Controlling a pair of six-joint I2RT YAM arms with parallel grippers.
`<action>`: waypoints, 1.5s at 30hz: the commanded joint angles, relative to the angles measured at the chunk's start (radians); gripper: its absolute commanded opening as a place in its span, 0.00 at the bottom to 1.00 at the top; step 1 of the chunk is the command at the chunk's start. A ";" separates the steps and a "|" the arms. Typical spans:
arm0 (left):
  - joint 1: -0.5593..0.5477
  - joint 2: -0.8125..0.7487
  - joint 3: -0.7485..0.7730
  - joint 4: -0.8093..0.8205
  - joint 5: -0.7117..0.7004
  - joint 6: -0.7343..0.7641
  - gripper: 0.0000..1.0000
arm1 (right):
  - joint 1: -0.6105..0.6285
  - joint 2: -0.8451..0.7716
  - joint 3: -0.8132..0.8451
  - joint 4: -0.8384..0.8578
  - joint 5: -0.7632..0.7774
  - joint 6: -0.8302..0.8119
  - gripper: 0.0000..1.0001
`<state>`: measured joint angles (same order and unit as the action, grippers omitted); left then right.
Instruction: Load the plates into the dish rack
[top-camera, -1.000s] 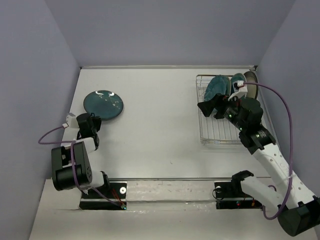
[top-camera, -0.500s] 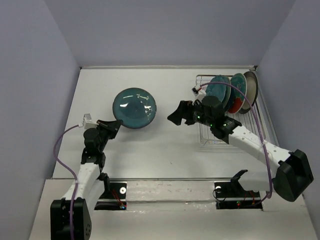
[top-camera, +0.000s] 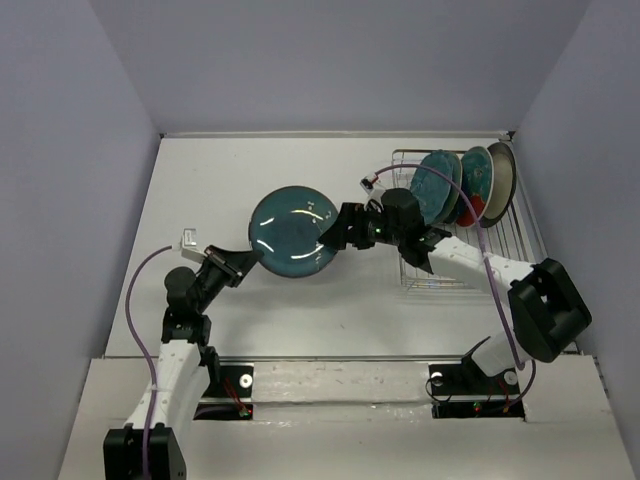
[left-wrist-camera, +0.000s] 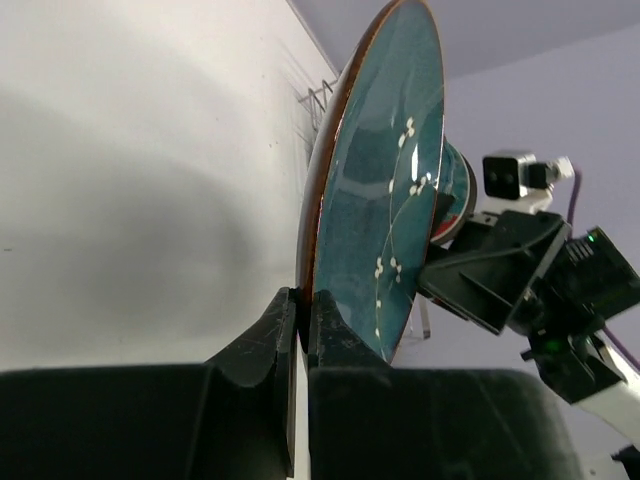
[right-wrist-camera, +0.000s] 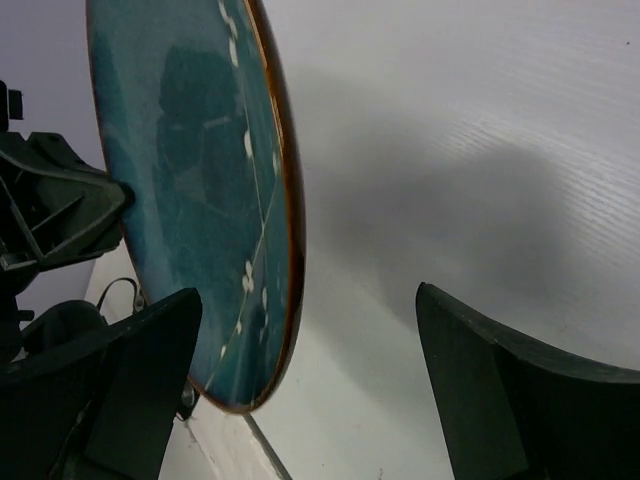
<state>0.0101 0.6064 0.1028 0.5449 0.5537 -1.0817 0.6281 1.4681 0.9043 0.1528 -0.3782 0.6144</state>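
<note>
The dish rack (top-camera: 440, 268), a silver wire frame on the white worktop (top-camera: 300, 170), holds at least four plates on edge at its far end. From left to right they are a scalloped teal plate (top-camera: 432, 185), a pale mint plate (top-camera: 478, 175), a teal plate with a red patch (top-camera: 470, 212) low on its face and a grey-beige plate (top-camera: 503, 168). The near rows of the rack stand open.

The dark teal plate (top-camera: 293, 232), brown-rimmed and sprigged with white blossom, hangs tilted above the worktop just left of the rack. The left gripper (top-camera: 250, 262) has its jaws pinching the plate's rim on the side away from the rack. The right gripper (top-camera: 340, 228) reaches out from the rack side. Its jaws are spread wide to either side of the opposite rim, and the right wrist view shows a gap between them and the plate.

The job looks close to done. This is the only plate seen outside the rack, and it appears to be midway through a hand-over. What seems to be left is for the right jaws to close on the rim, the left jaws to let go, and the plate to be slotted between the prongs.

No brand, label or legible writing shows on the plates, the rack or the arms. The only markings in view are the blossom pattern and small green lights on the right arm.
</note>
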 joint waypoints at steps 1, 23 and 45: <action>-0.005 -0.037 0.054 0.228 0.146 -0.052 0.06 | 0.001 0.044 0.053 0.145 -0.094 0.036 0.89; -0.045 -0.014 0.598 -0.674 -0.011 0.770 0.99 | -0.203 -0.328 0.199 -0.272 0.892 -0.309 0.07; -0.094 -0.039 0.532 -0.639 -0.057 0.763 0.99 | -0.318 -0.034 0.251 -0.217 0.952 -0.386 0.07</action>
<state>-0.0788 0.5785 0.6407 -0.1242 0.4923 -0.3363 0.3161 1.4418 1.1309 -0.2455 0.5747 0.2310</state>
